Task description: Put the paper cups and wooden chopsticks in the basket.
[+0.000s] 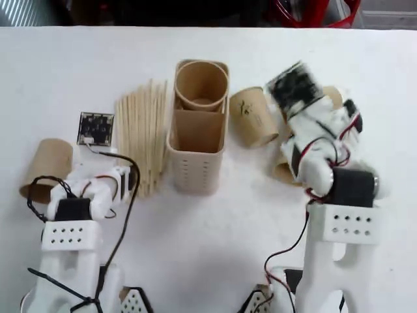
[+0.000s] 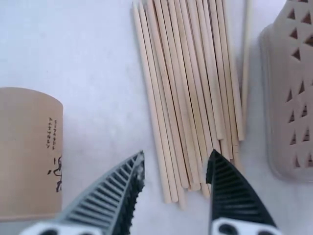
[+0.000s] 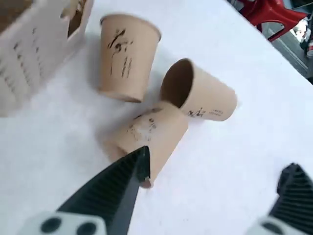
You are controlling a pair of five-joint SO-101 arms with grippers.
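Note:
The beige basket (image 1: 194,163) stands mid-table with a paper cup (image 1: 202,85) in its far end. Wooden chopsticks (image 1: 142,134) lie fanned out just left of it. My left gripper (image 2: 177,157) is open above the near ends of the chopsticks (image 2: 190,93), with a lying paper cup (image 2: 27,152) beside it. Right of the basket lies another cup (image 1: 253,116). My right gripper (image 3: 217,161) is wide open over a group of three cups: all three on their sides (image 3: 198,90), (image 3: 149,132). One fingertip is close to the nearest cup.
The basket's perforated wall (image 2: 293,98) stands close beside the chopsticks. The basket (image 3: 34,49) is also near the cup group. A small black-and-white camera board sits on my left arm, left of the chopsticks. A red chair (image 1: 313,12) stands beyond the table's far edge.

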